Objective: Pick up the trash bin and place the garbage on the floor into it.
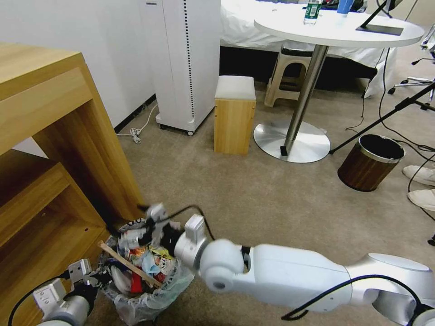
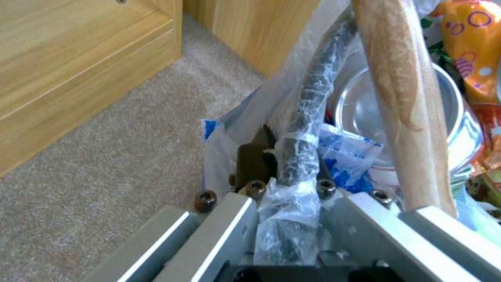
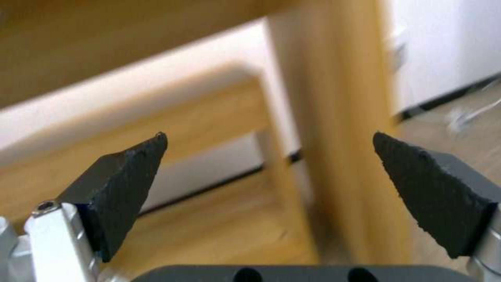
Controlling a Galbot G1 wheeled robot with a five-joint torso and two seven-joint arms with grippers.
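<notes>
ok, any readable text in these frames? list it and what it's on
No text reads cleanly in any view.
On the bin rim: black lettering, blurred.
On a wrapper inside it: dark print, too small.
On the blue-white packet: print, no legible words.
On the bottle on the table: green label, too small.
On the white appliance: small mark at top, unreadable.

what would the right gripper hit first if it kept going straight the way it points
Probably the wooden cabinet's upright panel: the open right gripper faces it, nothing between. Depth is hard to judge.
</notes>
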